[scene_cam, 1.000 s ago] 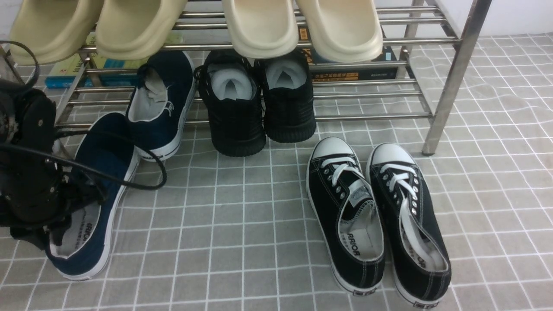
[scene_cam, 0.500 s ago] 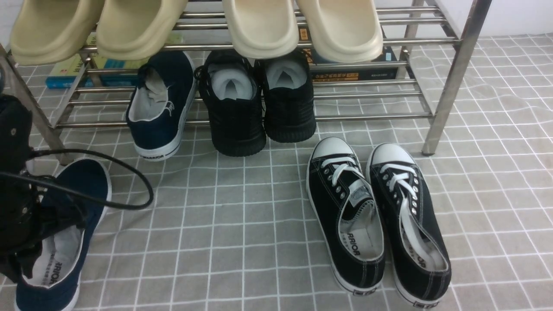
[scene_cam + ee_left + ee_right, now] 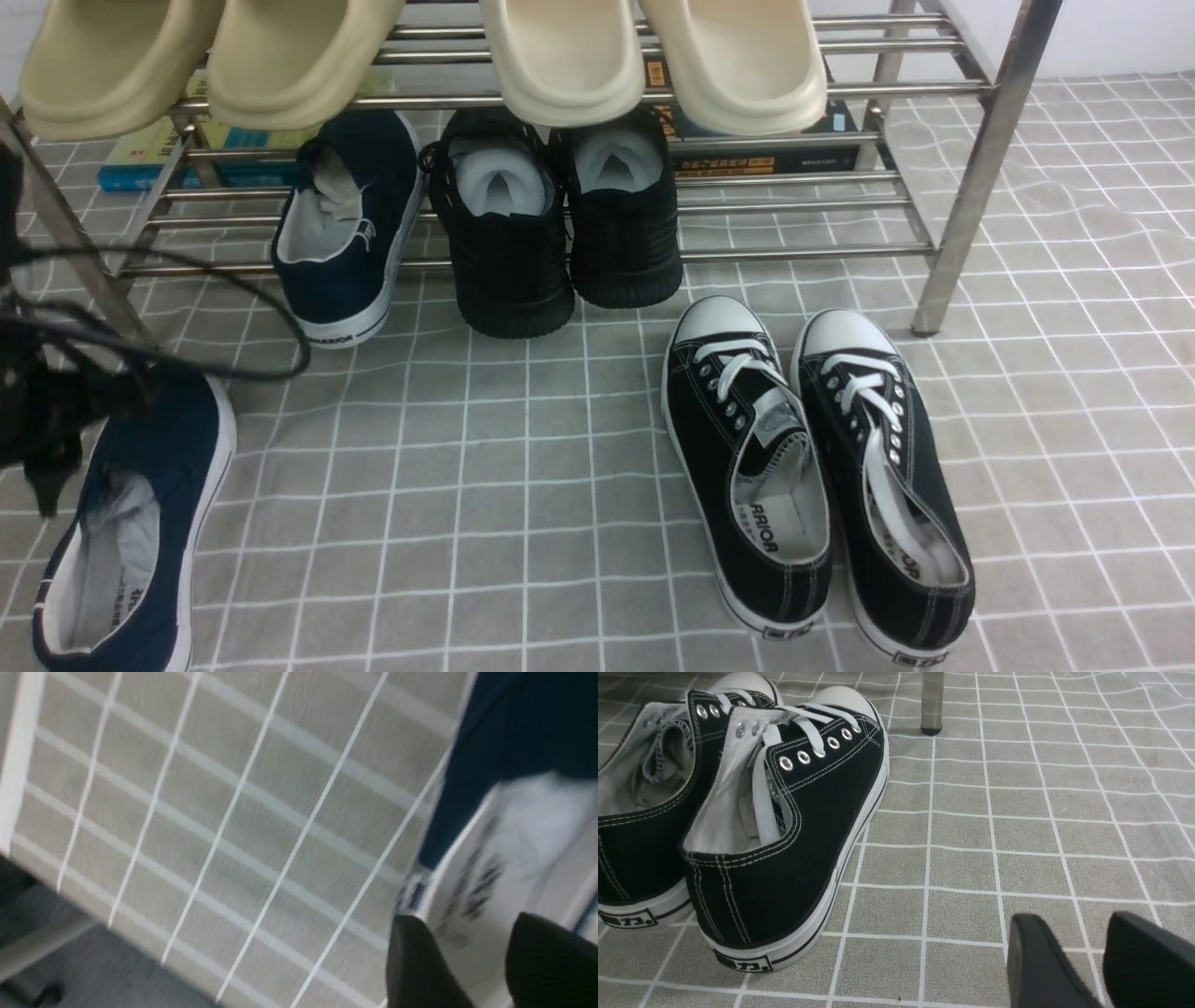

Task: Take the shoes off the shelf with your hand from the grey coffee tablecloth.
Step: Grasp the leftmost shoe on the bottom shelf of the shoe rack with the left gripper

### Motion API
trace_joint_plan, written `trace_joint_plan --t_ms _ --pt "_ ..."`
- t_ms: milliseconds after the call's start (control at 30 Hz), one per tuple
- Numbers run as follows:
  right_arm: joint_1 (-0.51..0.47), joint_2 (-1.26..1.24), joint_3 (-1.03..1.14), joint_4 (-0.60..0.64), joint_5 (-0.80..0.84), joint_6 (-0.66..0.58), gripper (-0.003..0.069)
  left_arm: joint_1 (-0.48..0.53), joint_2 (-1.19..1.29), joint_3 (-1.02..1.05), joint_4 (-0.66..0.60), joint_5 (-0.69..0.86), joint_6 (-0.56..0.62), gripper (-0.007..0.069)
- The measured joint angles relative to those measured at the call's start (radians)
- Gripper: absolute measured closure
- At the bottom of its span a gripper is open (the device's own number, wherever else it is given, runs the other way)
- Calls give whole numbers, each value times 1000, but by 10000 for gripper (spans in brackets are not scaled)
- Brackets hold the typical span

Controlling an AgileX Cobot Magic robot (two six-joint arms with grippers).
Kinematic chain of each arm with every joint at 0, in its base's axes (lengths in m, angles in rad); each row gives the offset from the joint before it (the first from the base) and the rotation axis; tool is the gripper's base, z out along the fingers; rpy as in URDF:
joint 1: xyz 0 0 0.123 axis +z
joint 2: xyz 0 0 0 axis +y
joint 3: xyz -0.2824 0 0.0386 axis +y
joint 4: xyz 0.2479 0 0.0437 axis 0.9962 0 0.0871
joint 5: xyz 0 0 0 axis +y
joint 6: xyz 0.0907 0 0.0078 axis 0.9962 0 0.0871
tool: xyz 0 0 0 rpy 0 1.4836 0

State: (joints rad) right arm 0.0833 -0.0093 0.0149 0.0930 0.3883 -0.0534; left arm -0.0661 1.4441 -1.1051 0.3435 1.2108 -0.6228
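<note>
One navy slip-on shoe [image 3: 344, 229] sits on the lower tier of the steel shelf [image 3: 803, 252], heel toward me. The other navy shoe [image 3: 140, 523] lies flat on the grey grid tablecloth [image 3: 485, 485] at the front left. My left gripper [image 3: 45, 448], black with trailing cables, hangs at the far left edge just above that shoe's left side. In the blurred left wrist view the left gripper [image 3: 467, 919] has its fingers apart over the shoe's grey lining [image 3: 514, 835]. My right gripper [image 3: 1073, 917] is open and empty over bare cloth [image 3: 971, 835]; it is out of the front view.
Two all-black mesh sneakers [image 3: 560, 224] sit on the lower tier beside the navy shoe. Cream slippers [image 3: 653, 56] fill the top tier. Black-and-white lace-up sneakers [image 3: 812, 467] stand on the cloth, also in the right wrist view [image 3: 738, 826]. A shelf leg [image 3: 971, 187] stands at right; books [image 3: 766, 154] lie behind.
My left gripper carried the navy shoe from the shelf's front toward the front left, set it on the cloth, and now stands higher and further left, off the shoe.
</note>
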Motion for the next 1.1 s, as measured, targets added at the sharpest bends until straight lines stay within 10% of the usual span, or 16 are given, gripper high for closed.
trace_joint_plan --t_ms 533,1100 --pt "0 0 0 0 0 0 420 -6 189 -264 -334 -386 38 264" --pt "0 0 0 0 0 0 420 -79 318 -265 -279 -574 56 280"
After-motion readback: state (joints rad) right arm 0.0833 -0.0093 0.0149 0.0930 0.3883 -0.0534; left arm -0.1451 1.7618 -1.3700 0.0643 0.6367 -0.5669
